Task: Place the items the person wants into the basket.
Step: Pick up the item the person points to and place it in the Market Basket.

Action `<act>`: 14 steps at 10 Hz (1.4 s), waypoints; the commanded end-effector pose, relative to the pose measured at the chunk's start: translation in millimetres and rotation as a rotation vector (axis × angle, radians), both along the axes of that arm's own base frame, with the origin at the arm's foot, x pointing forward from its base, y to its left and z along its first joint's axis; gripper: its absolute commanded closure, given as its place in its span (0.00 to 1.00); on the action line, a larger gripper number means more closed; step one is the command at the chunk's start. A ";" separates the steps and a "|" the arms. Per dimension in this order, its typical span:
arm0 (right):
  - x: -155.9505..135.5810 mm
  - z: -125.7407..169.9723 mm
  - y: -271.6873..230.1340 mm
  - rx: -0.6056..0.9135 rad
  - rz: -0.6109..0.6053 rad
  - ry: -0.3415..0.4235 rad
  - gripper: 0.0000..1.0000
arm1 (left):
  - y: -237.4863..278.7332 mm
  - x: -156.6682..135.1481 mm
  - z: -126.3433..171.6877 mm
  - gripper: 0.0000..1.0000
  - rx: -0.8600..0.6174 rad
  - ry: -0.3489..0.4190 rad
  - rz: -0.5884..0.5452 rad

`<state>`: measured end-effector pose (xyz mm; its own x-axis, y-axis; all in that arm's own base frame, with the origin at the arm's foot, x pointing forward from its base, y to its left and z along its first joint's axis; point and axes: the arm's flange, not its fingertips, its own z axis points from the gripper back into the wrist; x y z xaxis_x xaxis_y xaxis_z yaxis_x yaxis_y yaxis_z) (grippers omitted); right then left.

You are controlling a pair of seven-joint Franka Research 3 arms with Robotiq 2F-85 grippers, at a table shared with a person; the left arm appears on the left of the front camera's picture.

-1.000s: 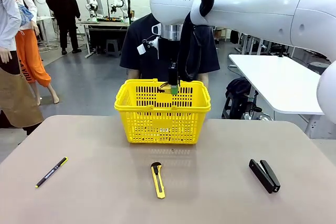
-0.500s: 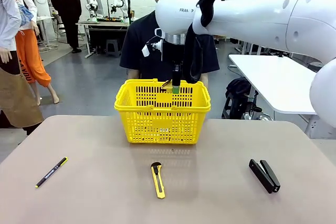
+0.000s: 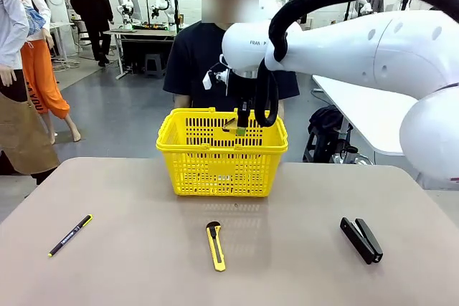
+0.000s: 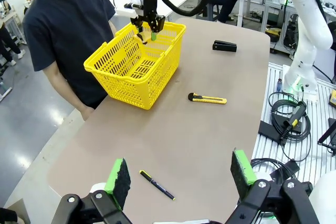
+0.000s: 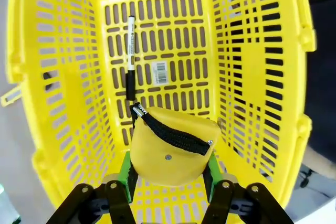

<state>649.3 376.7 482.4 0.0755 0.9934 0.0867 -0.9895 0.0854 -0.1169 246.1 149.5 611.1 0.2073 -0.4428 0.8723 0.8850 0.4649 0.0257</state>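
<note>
Tape measure [image 5: 170, 153] is clamped in my right tool [image 5: 168, 174], which has dropped lower over the basket [image 3: 222, 170]; marker [image 5: 130, 56] already lies inside, so I judge release is next. Left tool [image 4: 181, 174] hangs open.

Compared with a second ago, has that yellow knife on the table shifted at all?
No. The utility knife lies in the same spot just in front of the basket, at the same angle.

basket [image 5: 257, 66] floor: marker [image 5: 129, 51] lies off-centre | remainder bare
</note>
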 end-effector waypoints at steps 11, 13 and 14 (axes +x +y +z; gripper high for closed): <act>34.4 -15.5 16.6 -0.030 -0.010 0.113 0.00 | 1.3 -0.3 -1.1 0.00 -0.002 -0.023 -0.016; 33.6 -14.7 16.8 -0.029 -0.007 0.109 0.00 | 1.3 -0.3 -1.1 0.00 -0.002 -0.023 -0.016; 33.5 -14.9 15.2 -0.027 -0.008 0.110 0.00 | 1.3 -0.3 -1.1 0.00 -0.002 -0.023 -0.016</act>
